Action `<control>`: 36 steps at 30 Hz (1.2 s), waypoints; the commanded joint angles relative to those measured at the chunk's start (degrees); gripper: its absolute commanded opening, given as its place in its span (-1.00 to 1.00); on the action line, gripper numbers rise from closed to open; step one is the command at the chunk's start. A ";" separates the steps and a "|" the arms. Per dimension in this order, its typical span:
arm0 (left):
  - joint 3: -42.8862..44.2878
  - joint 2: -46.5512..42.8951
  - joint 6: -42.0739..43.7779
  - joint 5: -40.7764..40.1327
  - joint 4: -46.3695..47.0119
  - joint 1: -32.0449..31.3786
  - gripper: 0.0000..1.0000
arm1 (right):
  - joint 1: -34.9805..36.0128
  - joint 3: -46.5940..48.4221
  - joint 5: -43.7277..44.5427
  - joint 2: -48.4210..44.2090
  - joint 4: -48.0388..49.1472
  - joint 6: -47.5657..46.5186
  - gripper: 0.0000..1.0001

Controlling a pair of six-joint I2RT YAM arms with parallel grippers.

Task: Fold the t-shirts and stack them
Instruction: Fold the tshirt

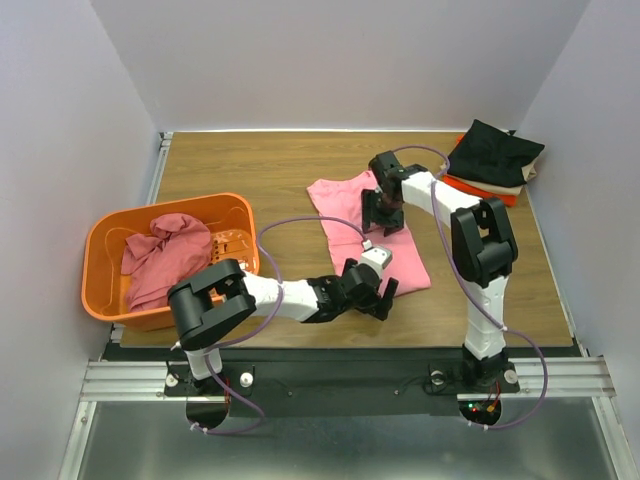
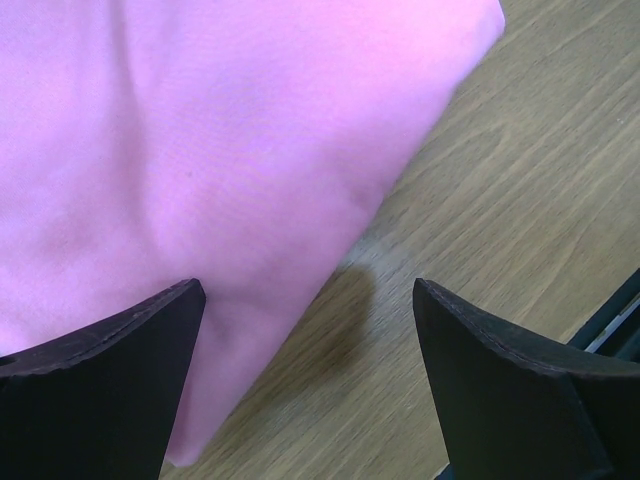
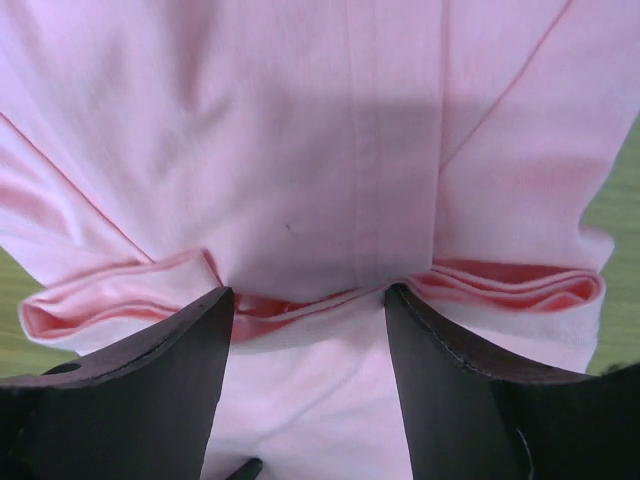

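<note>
Left gripper (image 2: 310, 290) was seen with its fingers spread, set astride the near edge of the light pink shirt (image 1: 345, 200), which was laid flat at the middle of the wooden table (image 1: 250, 170). The right gripper (image 3: 308, 292) was likewise held apart, over a folded-over band of that shirt. At left, the orange basket (image 1: 98, 240) was occupied by the darker rose shirt (image 1: 155, 255). At upper right, a black shirt (image 1: 495, 150) was stacked on a red-orange one (image 1: 490, 190).
</note>
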 commanded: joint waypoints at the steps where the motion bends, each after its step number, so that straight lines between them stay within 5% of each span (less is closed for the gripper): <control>1: -3.11 -1.04 -2.20 1.59 -5.60 -1.11 0.95 | -0.76 6.68 4.22 1.84 0.64 -0.35 0.36; 11: -0.31 -8.32 -2.38 -5.17 -14.19 -1.03 0.95 | -7.61 8.90 4.75 -5.16 -1.38 -1.05 0.39; 21: 15.52 -11.50 -4.82 -12.04 -31.69 1.69 0.97 | -7.88 -18.95 -1.93 -22.92 -1.12 -0.79 0.40; 29: 11.49 -12.20 -14.58 -6.42 -32.67 3.02 0.97 | -7.88 -35.83 -4.48 -33.38 -0.77 1.06 0.35; 36: 9.28 -12.38 -16.70 -4.66 -32.67 3.19 0.97 | -7.88 -40.68 -3.86 -35.42 0.55 1.32 0.25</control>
